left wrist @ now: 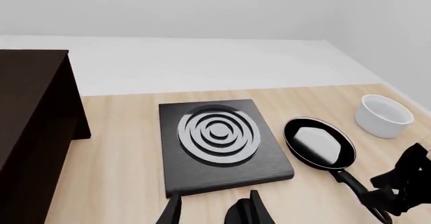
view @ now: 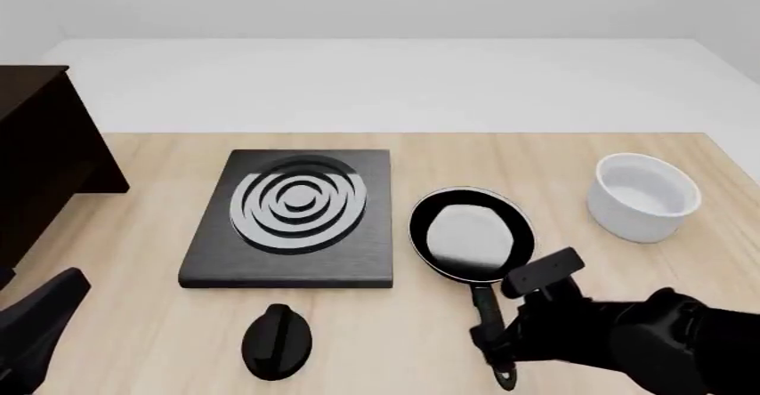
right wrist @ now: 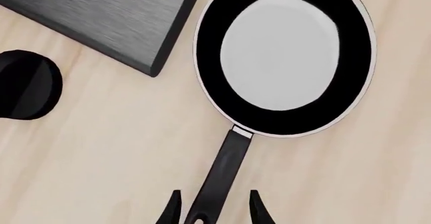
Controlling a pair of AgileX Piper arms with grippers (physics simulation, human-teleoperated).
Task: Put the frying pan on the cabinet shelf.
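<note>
The frying pan lies flat on the table, just right of the hob, handle toward the near edge. The right gripper is parted astride the handle end. The white bowl sits farther right. The left gripper is held open near the hob. The cabinet stands far left.

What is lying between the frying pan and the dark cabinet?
The black hob lies between the frying pan and the cabinet, as the front view shows.
</note>
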